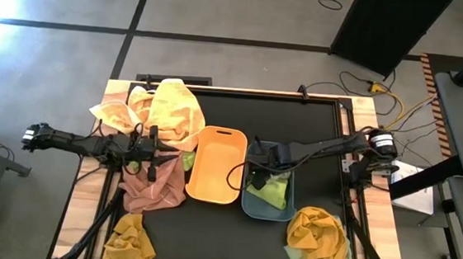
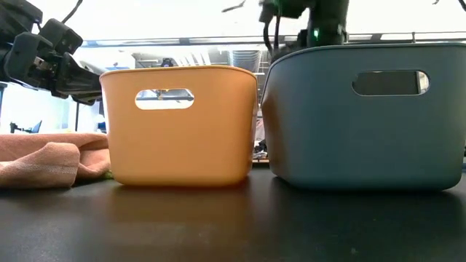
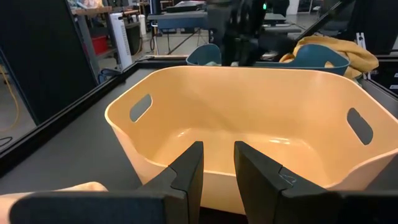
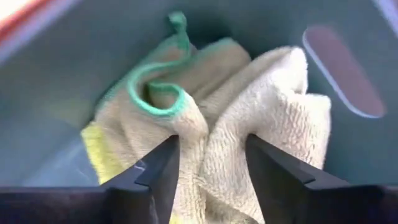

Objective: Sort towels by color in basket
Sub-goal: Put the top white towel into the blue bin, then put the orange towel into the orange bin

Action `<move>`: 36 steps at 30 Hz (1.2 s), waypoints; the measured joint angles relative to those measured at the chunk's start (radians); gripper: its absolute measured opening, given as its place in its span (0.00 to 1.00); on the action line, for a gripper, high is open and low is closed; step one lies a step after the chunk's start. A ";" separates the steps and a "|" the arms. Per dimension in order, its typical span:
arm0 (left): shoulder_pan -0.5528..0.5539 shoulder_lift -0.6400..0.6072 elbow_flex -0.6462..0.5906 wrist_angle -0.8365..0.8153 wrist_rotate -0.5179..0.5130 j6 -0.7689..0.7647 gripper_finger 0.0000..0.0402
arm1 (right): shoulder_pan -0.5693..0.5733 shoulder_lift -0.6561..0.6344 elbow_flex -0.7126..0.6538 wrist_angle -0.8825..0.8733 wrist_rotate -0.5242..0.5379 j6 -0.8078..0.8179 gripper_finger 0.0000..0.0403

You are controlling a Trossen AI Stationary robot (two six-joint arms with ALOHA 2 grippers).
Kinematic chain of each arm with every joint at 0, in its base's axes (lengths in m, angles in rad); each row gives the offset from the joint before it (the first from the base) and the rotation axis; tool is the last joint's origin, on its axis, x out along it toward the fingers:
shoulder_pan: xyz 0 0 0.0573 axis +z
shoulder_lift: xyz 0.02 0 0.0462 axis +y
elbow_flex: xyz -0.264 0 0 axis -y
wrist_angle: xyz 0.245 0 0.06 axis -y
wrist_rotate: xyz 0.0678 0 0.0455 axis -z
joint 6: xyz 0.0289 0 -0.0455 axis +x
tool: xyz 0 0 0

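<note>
black matting covers the table (image 1: pixel 206 243), and i take it front edge to back. nearest me lie a mustard towel (image 1: pixel 129 241) at the front left corner and a mustard-and-pale-green heap (image 1: pixel 316 240) at the front right, both well apart from the tubs, unsorted i judge.

next come the two tubs side by side: the orange tub (image 1: pixel 215 165), empty in my left wrist view, and the blue-grey tub (image 1: pixel 250 205) just to its right, holding a lime green towel (image 1: pixel 272 191) and a pale green-edged towel (image 4: pixel 261 106). greens seem to go into the blue-grey one, which would leave the orange tub for the warm colours.

my right gripper (image 1: pixel 258 175) is down inside the blue-grey tub, its arm reaching in from the right edge of the table and angled downward. its fingers stand apart with the pale towel's folds pressed between them; whether they are letting go or closing i cannot tell.

my left gripper (image 1: pixel 156 158) lies low and level, arm stretched from the left edge, pointing straight at the orange tub's wall. its fingers stand a narrow gap apart with nothing between them. a salmon pink towel (image 1: pixel 152 188) lies beneath and beside it, likely the next pick.

farthest back, a yellow and orange pile (image 1: pixel 155 107) sits at the rear left.
</note>
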 joint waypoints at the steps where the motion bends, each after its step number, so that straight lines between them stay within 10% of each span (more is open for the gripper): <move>1: 0.000 0.000 0.000 0.000 0.000 0.000 0.19 | 0.004 -0.008 0.009 -0.006 0.000 -0.006 0.44; 20: 0.000 0.006 0.000 0.000 0.000 0.000 0.19 | 0.582 -0.191 0.067 0.108 0.304 0.201 0.41; 36: 0.000 0.007 0.000 0.000 0.000 0.000 0.19 | 0.905 -0.027 0.050 -0.083 -0.276 1.092 0.32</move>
